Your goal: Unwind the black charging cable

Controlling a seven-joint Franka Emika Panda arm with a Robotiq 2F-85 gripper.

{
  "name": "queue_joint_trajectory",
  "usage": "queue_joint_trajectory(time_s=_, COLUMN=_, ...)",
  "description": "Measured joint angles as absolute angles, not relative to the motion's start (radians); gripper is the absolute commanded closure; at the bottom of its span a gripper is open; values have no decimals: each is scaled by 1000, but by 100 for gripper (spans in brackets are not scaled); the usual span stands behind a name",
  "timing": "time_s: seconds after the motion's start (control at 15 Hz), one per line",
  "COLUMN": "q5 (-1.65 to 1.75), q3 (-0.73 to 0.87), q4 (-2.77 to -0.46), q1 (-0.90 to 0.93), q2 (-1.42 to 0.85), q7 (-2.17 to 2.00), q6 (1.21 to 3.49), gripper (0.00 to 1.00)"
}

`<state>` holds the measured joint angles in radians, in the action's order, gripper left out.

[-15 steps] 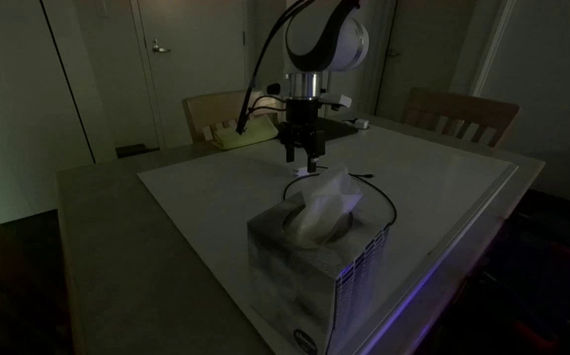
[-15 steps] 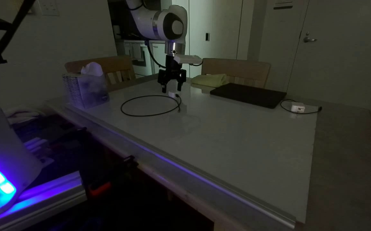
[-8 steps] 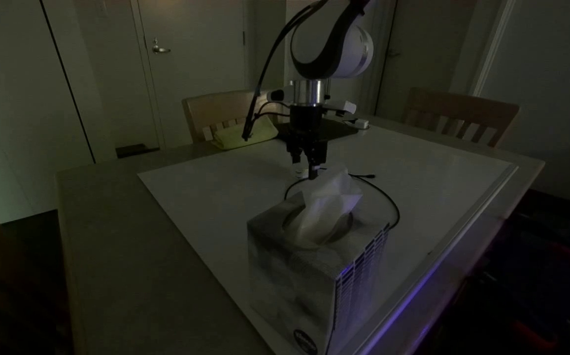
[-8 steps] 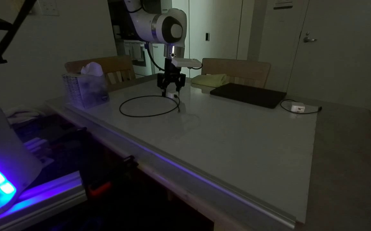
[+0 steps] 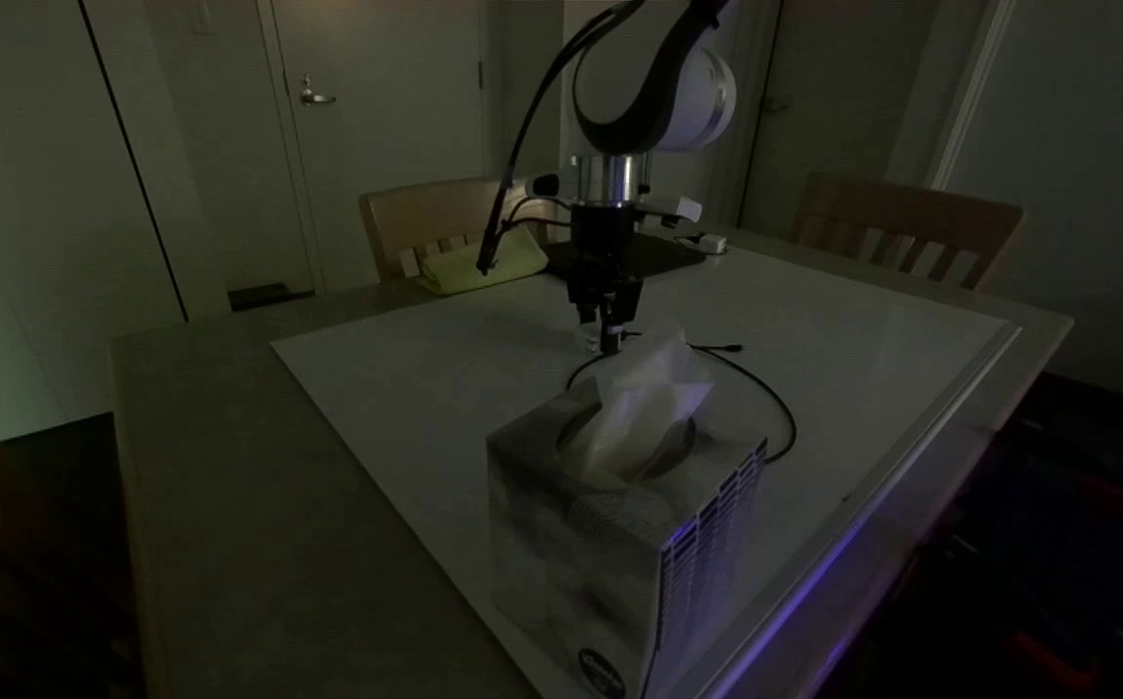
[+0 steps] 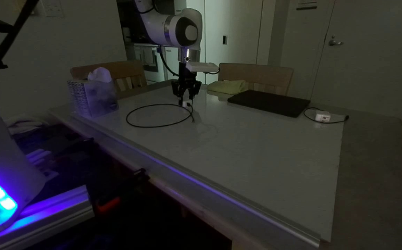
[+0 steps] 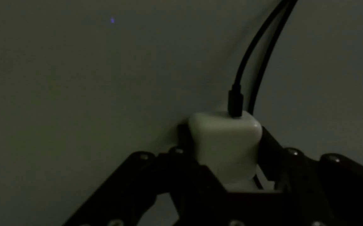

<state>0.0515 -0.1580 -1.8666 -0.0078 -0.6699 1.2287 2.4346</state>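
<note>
The gripper (image 6: 186, 101) sits lower than 1 second ago, jaws now pinching the white power adapter (image 7: 226, 144); pulling can presumably unwind the looped black charging cable (image 6: 148, 127).

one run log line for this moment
black two-fingered gripper: closed on boxy white charger | thin black charging cable: one end in charger, looped on flat white board | unwinding: unfinished
</note>
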Motion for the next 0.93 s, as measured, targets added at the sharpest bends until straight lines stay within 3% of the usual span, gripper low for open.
queue_joint_trajectory(time_s=0.6, q5=46, q3=-133, q4=-1880, q1=-23, q2=-639, q7=1031, q6=2432, gripper=73)
queue_joint_trajectory(time_s=0.67, q5=31, q3=-132, q4=-1893, q1=-34, q2=-627, q7=996, q6=2432, gripper=48)
queue_joint_trajectory(time_s=0.93, q5=-3, q3=-131, q4=-1939, q1=-69, q2=-577, q7=929, q6=2431, gripper=48)
